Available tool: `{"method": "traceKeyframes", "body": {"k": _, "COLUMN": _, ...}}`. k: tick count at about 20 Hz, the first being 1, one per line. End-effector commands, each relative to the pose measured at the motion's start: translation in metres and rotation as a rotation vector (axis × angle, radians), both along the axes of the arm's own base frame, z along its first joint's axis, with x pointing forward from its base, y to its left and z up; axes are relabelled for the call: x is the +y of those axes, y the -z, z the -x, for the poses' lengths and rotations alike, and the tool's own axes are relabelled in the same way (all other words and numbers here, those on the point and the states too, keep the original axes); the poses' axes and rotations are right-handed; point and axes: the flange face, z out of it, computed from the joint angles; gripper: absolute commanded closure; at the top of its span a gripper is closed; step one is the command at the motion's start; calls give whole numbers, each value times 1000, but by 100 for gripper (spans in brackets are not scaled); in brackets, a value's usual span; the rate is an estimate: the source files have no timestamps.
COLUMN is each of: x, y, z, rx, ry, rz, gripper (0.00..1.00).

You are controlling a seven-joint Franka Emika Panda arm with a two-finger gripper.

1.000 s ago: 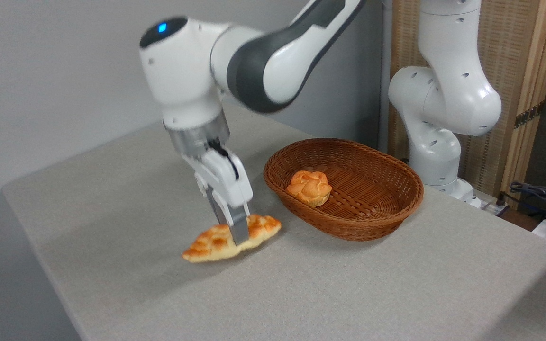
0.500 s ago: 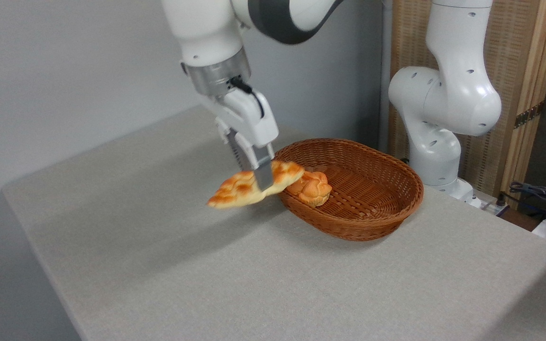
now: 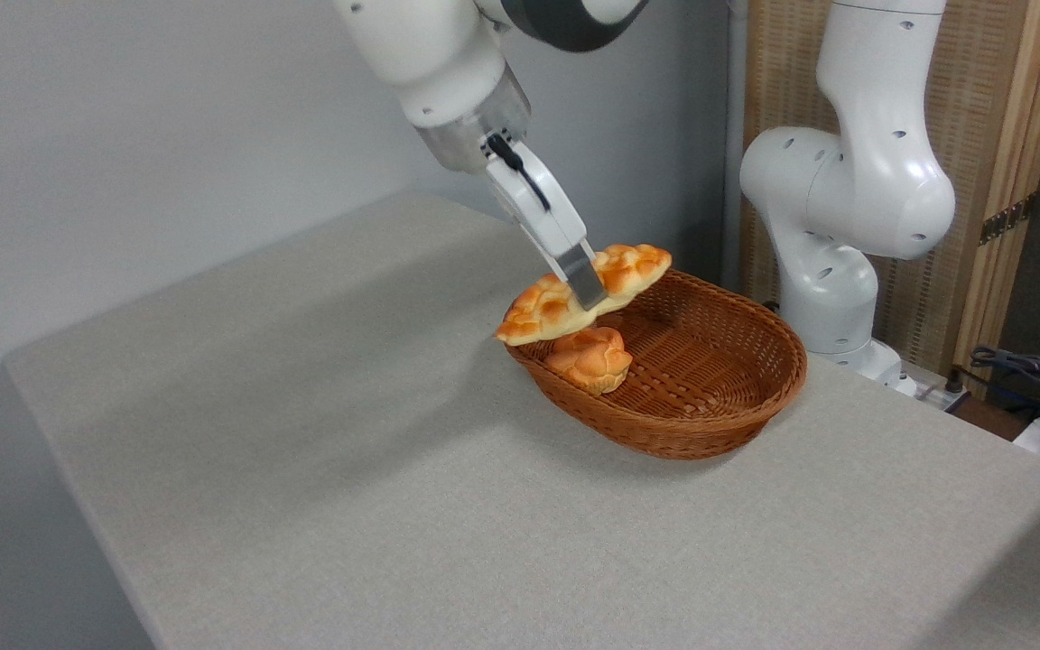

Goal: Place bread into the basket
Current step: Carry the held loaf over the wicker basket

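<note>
The bread [image 3: 545, 312], a long braided golden loaf, hangs in the air above the left end of the basket [image 3: 737, 397], tilted with its right tip higher. My gripper [image 3: 589, 291] is shut on the loaf's middle, reaching down from the upper left. The oval reddish-brown wicker basket stands on the table right of centre. A small round knotted bun [image 3: 592, 358] lies inside it at its left end, just below the held loaf.
The arm's white base [image 3: 831, 298] stands behind the basket at the right. Cables [image 3: 1035, 379] lie off the table's far right corner. The grey table [image 3: 321, 451] stretches to the left and front of the basket.
My gripper has lifted the bread off the table and carried it up and to the right, from in front of the basket to above its left end.
</note>
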Motion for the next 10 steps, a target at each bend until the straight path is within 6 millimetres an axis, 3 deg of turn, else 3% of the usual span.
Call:
{"method": "traceKeyframes", "body": {"k": 1, "x": 1, "y": 20, "z": 15, "rx": 68, "ry": 103, "rz": 62, "gripper": 0}}
{"method": "traceKeyframes", "body": {"k": 4, "x": 2, "y": 38, "z": 20, "rx": 104, "ry": 218, "rz": 118, "gripper": 0}}
{"method": "traceKeyframes", "body": {"k": 10, "x": 4, "y": 42, "z": 18, "rx": 112, "ry": 271, "rz": 145, "gripper": 0}}
